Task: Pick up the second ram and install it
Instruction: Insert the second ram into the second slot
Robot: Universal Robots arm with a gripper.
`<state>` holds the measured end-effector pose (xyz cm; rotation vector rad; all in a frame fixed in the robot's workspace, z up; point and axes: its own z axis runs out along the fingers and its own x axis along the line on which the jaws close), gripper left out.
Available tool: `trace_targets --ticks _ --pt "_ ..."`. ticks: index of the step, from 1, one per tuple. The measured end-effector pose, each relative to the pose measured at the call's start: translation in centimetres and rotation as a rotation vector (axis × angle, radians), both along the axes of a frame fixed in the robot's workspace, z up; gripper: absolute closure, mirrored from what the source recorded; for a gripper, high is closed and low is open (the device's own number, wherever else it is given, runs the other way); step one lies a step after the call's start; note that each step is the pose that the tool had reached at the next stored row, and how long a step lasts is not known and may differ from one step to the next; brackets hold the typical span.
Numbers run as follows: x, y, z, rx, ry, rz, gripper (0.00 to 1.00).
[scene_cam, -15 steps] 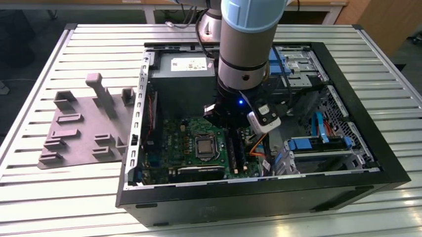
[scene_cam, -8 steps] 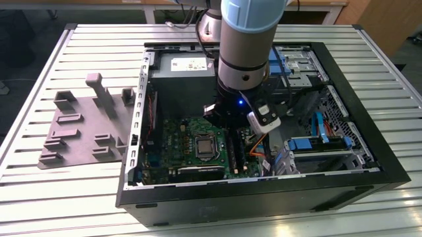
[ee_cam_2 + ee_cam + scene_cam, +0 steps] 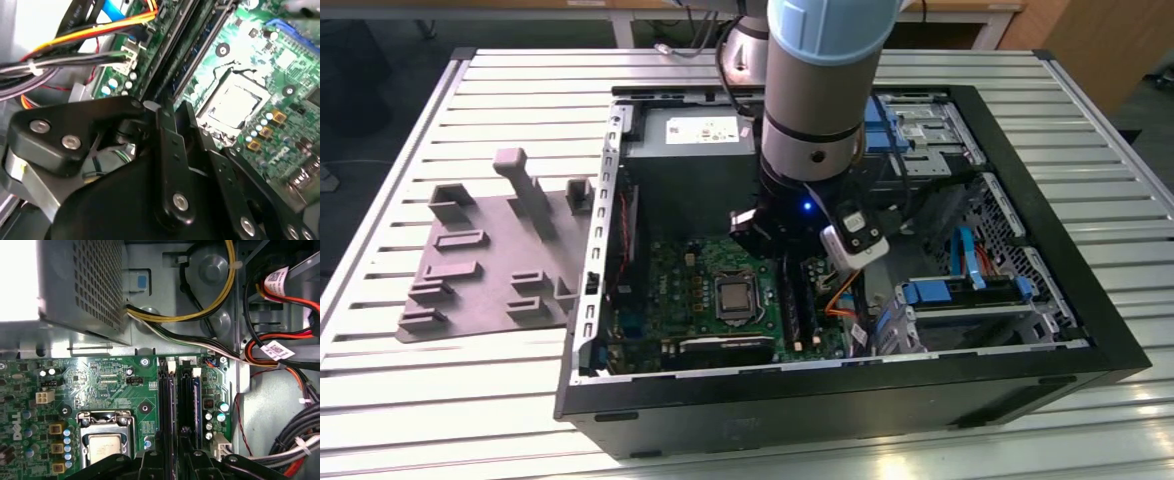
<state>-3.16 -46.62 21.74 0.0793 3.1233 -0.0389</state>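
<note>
I see the second ram (image 3: 186,407) standing on edge in one of the slots on the board (image 3: 100,385), just beside the socket (image 3: 105,440) and parallel to another stick (image 3: 166,405) in the neighbouring slot. In the second wrist view the ram (image 3: 197,47) runs away from the gripper (image 3: 172,117) as a dark strip between the slot rails. The gripper's black fingers (image 3: 167,150) come down over the near end of the ram; I cannot tell from either wrist view how far apart they stand, or whether they actually pinch the stick or only rest at it. In the first wrist view the gripper (image 3: 175,452) sits right at the ends of both slots.

In the exterior view the arm (image 3: 821,100) reaches straight down into the open case (image 3: 1067,300), and its gripper (image 3: 781,250) is low over the board (image 3: 680,290), beside the socket (image 3: 735,297). Coloured cables (image 3: 280,350) bundle past the board on the side away from the socket, and the perforated metal box (image 3: 85,285) sits beyond the slots' far ends. Outside the case, toward the exterior view's left, the grey holder (image 3: 487,260) lies on the slatted surface (image 3: 454,390), well apart from the board.
</note>
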Motion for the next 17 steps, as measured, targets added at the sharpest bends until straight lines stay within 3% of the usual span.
trace_targets --ticks 4,8,16,17 --pt "0.00 0.00 1.29 -0.0005 0.0002 0.000 0.75" --pt "0.00 0.00 2.19 -0.0006 -0.0002 0.000 0.75" --pt "0.00 0.00 2.20 -0.0010 -0.0004 0.000 0.76" --pt "0.00 0.00 2.20 -0.0011 -0.0004 0.000 0.83"
